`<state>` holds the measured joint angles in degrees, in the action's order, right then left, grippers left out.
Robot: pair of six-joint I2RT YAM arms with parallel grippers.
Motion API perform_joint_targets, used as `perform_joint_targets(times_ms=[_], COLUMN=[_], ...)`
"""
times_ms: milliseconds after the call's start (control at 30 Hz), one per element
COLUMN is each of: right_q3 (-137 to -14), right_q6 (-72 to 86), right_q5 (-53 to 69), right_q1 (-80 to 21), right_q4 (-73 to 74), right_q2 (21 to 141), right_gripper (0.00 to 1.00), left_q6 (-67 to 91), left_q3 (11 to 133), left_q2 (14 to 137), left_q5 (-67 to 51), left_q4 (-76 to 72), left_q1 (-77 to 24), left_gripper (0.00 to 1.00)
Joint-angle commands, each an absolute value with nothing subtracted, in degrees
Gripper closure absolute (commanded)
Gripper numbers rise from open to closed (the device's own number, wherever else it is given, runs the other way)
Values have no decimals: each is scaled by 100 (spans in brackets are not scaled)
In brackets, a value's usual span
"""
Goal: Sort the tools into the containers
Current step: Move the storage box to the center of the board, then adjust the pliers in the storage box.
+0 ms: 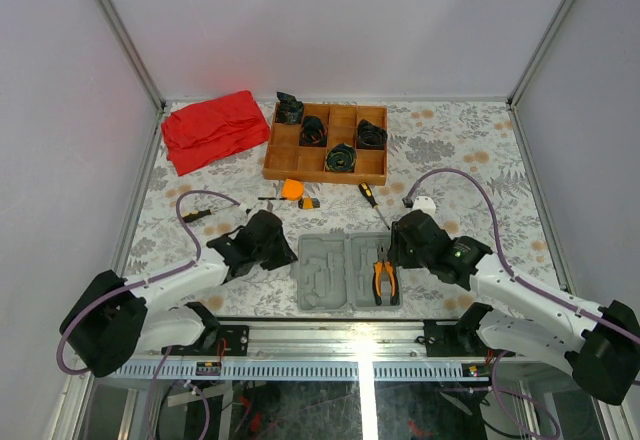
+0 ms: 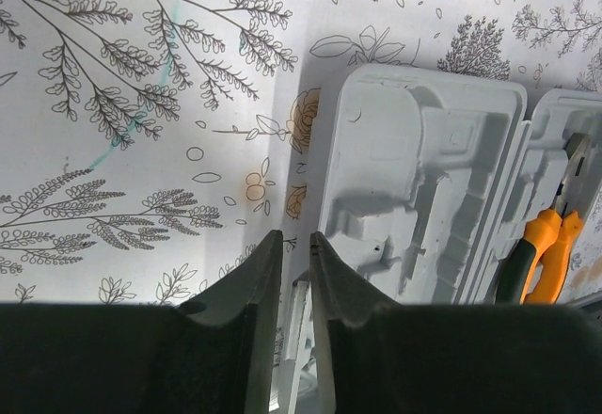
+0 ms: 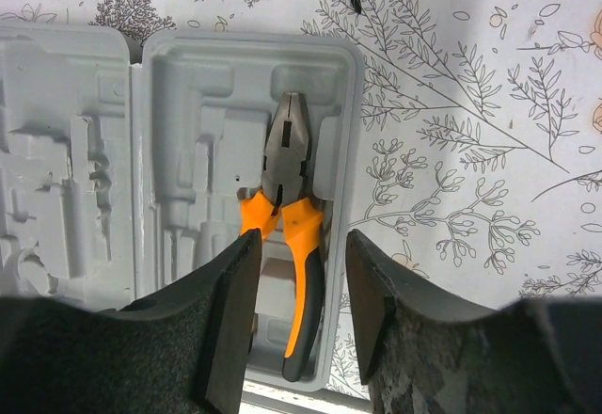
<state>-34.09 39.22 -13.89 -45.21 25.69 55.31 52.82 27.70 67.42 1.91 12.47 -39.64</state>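
The grey tool case (image 1: 325,272) lies open and flat between my arms. Orange-handled pliers (image 1: 384,280) lie in its right half; the left half is bare. My right gripper (image 3: 301,245) is open and empty, hovering over the pliers' handles (image 3: 303,273). My left gripper (image 2: 290,240) hangs at the case's left edge (image 2: 324,179), jaws a narrow gap apart with the case's rim between them. The orange tape measure (image 1: 292,189), a small yellow-grey piece (image 1: 311,202) and a black-and-yellow screwdriver (image 1: 368,194) lie behind the case. Another screwdriver (image 1: 197,216) lies at the left. I see no thin black ring.
A brown wooden compartment tray (image 1: 281,148) with black coiled bundles stands at the back. A red cloth (image 1: 212,128) lies at the back left. White walls enclose the table.
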Motion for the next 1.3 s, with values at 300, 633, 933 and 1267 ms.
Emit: perform_joint_targets(times_ms=[300,633,933,1267], right_q3=[-3522,-3609,-3595,-3554], right_q6=[3942,3725,3722,3691], right_q5=[-1168,-562,-553,-598], right_q1=[-4500,-4499,-4492,-4500], right_q4=[2368,2267,2258,2259], right_q2=[5928,6258,6253,6236], right_gripper=[52,51,48,48], left_q6=[5306,5296,5042,4756], left_q3=[2468,2410,2532,2862], left_q2=[6406,6334,6358,7099], left_q5=[218,169,-151,-198], left_q4=[1333,1350,1072,798], left_q1=[-3674,-3613,-3612,-3612], left_gripper=[94,95,53,56])
